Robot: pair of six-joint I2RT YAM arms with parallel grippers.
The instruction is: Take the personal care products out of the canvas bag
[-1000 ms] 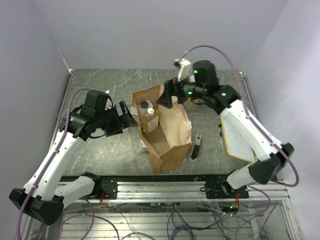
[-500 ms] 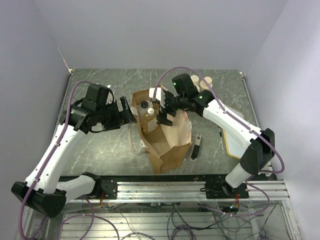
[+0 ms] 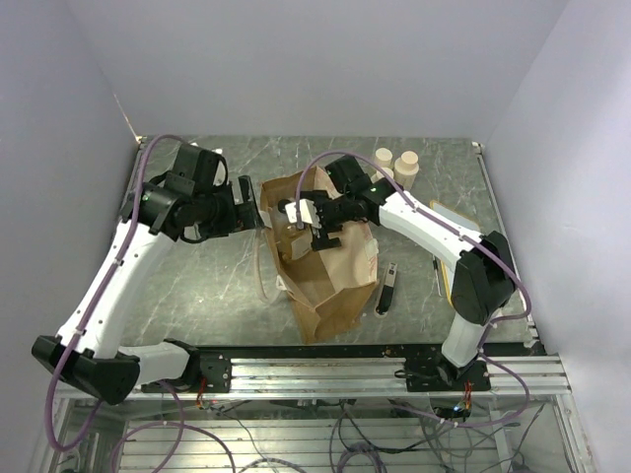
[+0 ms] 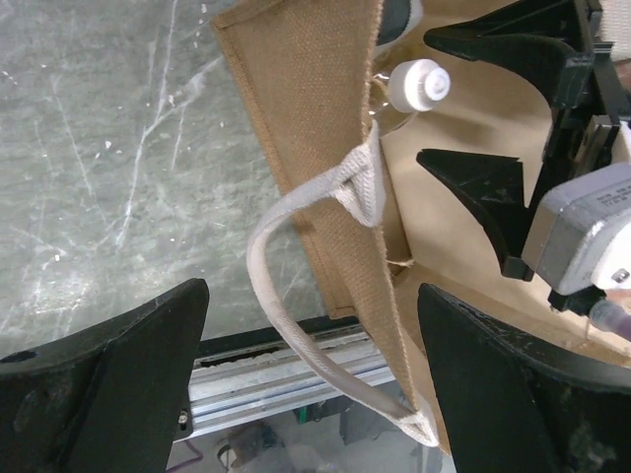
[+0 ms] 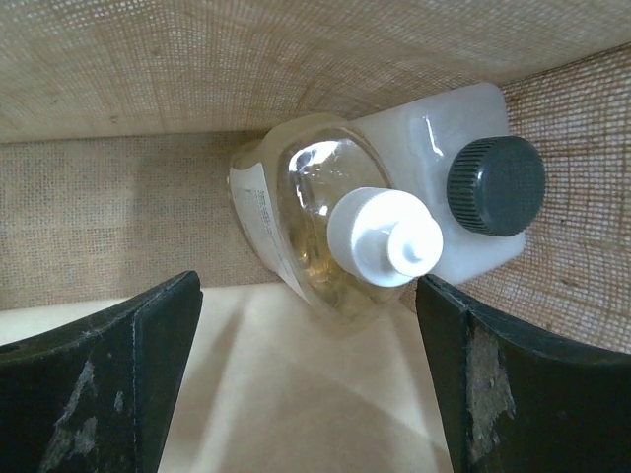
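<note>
The canvas bag (image 3: 330,281) stands open in the middle of the table. Inside it, in the right wrist view, a clear bottle with a white cap (image 5: 380,236) leans against a translucent white bottle with a black cap (image 5: 493,184). My right gripper (image 3: 315,222) is open inside the bag's mouth, just above these two bottles (image 5: 306,286). My left gripper (image 3: 258,212) is open at the bag's left rim; in the left wrist view (image 4: 311,291) it straddles the bag's wall (image 4: 315,128) and a cream strap (image 4: 286,305). Three cream bottles with tan caps (image 3: 394,163) stand at the back.
A black marker (image 3: 385,288) lies right of the bag. A pen (image 3: 437,271) and a white board (image 3: 446,227) lie further right, partly under my right arm. The table's front rail (image 4: 256,370) shows below the left gripper.
My right arm has lowered its open gripper into the bag's mouth. The left gripper has shifted slightly back along the rim.
</note>
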